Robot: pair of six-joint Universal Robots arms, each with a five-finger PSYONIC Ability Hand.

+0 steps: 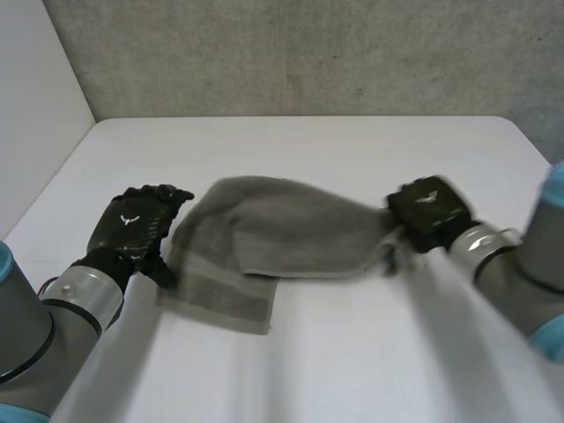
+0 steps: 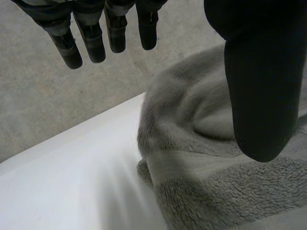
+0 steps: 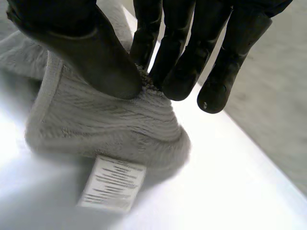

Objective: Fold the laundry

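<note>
A grey towel [image 1: 273, 233] lies across the middle of the white table [image 1: 352, 352], its left part flat with a banded hem [image 1: 216, 295]. My right hand [image 1: 429, 211] is shut on the towel's right end, lifting it a little. In the right wrist view the thumb [image 3: 91, 52] and fingers [image 3: 182, 72] pinch the grey towel [image 3: 110, 124], and a white care label [image 3: 112, 182] hangs below the pinched corner. My left hand [image 1: 139, 222] hovers open at the towel's left edge. In the left wrist view its thumb is over the towel and its fingers [image 2: 91, 38] are off to the left of it.
A concrete wall [image 1: 291, 53] stands behind the table's far edge. A pale wall [image 1: 35, 97] runs along the left side. Bare tabletop [image 1: 308, 150] lies beyond and in front of the towel.
</note>
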